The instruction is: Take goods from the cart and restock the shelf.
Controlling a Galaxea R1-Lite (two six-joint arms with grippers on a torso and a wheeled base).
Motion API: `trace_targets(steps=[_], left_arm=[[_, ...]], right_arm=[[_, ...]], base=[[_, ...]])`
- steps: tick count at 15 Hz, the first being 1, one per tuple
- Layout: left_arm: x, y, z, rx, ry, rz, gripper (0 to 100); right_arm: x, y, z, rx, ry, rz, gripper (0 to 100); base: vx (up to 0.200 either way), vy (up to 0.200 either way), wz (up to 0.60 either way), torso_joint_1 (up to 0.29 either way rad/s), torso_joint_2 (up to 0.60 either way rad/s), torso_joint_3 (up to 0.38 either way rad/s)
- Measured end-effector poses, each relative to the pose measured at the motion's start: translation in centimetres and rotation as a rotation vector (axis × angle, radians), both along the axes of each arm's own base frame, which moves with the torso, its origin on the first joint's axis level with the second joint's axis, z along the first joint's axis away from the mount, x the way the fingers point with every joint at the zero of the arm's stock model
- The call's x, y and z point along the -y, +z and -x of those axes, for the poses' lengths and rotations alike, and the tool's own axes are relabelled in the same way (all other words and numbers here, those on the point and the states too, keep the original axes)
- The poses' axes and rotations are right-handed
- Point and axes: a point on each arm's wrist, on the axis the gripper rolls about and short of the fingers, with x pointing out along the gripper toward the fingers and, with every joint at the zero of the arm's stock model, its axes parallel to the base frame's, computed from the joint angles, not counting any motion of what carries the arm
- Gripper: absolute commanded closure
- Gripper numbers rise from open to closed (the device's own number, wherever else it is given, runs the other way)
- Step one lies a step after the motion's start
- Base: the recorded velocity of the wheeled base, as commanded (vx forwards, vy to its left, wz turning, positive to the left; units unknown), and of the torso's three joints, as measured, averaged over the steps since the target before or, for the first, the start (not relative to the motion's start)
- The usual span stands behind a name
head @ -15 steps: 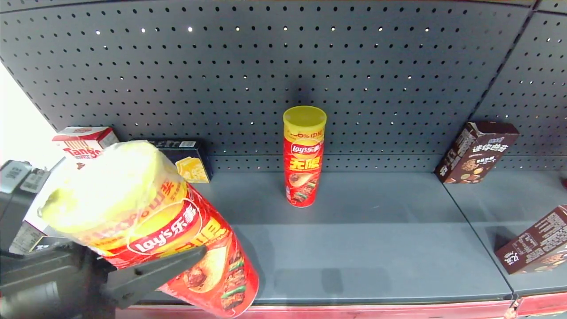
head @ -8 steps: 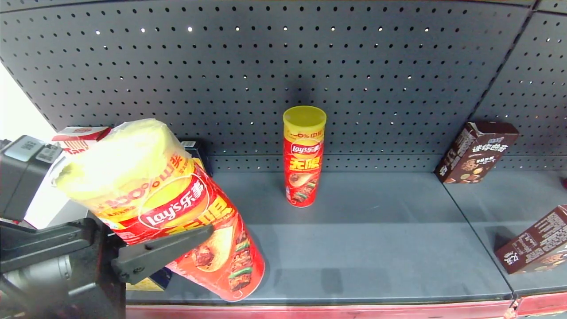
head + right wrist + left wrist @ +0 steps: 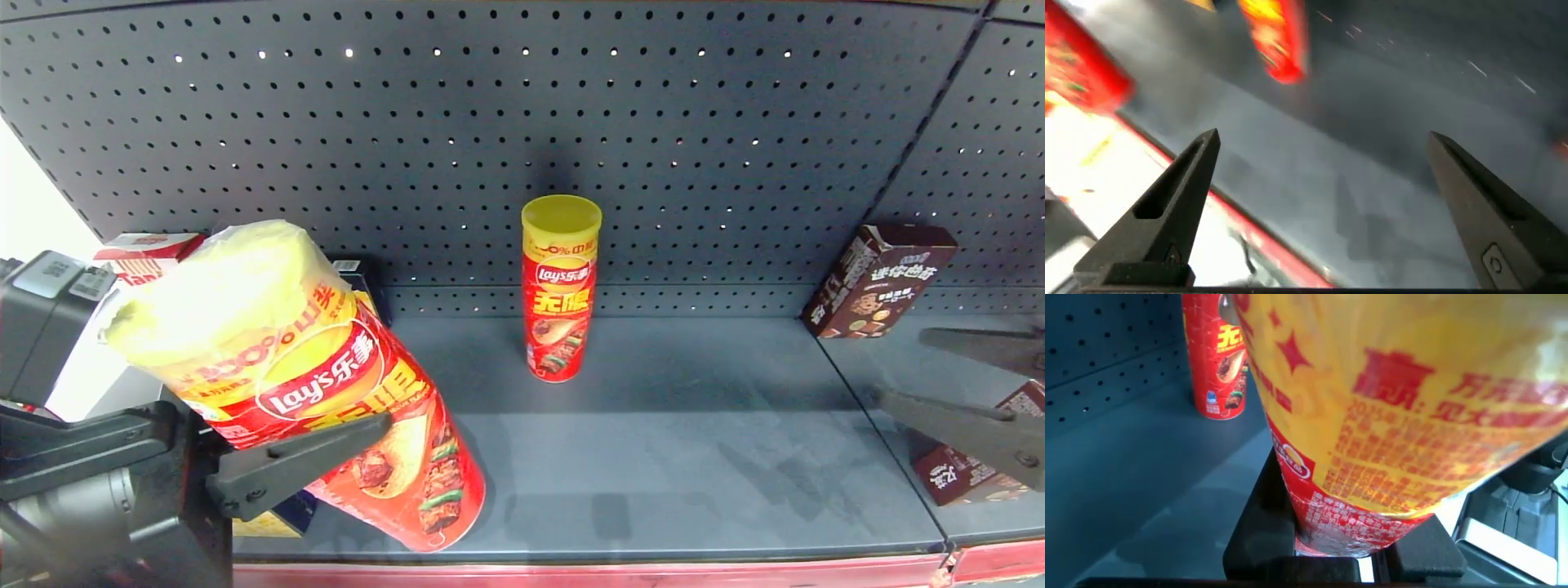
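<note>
Head view, near to far: left fingers (image 3: 343, 441) at 8 o'clock are clamped round the middle of a big chip can (image 3: 326, 367). The can leans, yellow lid toward 10, base low by the shelf (image 3: 694, 465) front lip at 7. Can't tell if the base touches. Right fingers (image 3: 906, 400) at 4 are spread wide w/ nothing in them, over the shelf just beside a brown box (image 3: 963, 482). Farther back a 2nd chip can (image 3: 560, 286) stands upright near 12 by the pegboard (image 3: 490, 122). There's a wafer box (image 3: 147, 249) at 10 and a tilted brown box (image 3: 878, 282) at 2.

Step in hand, I'd say: set the held can down. Bring it upright before release, or it'll likely tip or roll off the lip. Carry it deeper toward 12, next to the standing can but w/ a gap so nothing gets knocked. Get the base flat, then open. Keep the right arm clear.
</note>
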Motion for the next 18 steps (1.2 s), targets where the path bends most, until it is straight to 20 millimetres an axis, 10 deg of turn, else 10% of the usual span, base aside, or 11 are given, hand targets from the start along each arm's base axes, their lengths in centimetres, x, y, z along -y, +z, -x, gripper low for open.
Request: trace_targets(steps=[10, 18], left_arm=[[0.0, 0.1, -0.2, -0.021, 0.01, 0.017, 100], [0.0, -0.2, -0.2, -0.034, 0.011, 0.013, 100]], right_arm=[[-7.0, -2.6, -10.7, 0.189, 0.361, -0.028, 0], [-8.2, -4.7, -18.3, 0.357, 0.518, 0.067, 0]], base=[[0.0, 0.0, 0.0, 0.0, 0.0, 0.0], [0.0, 0.0, 0.0, 0.0, 0.0, 0.0]])
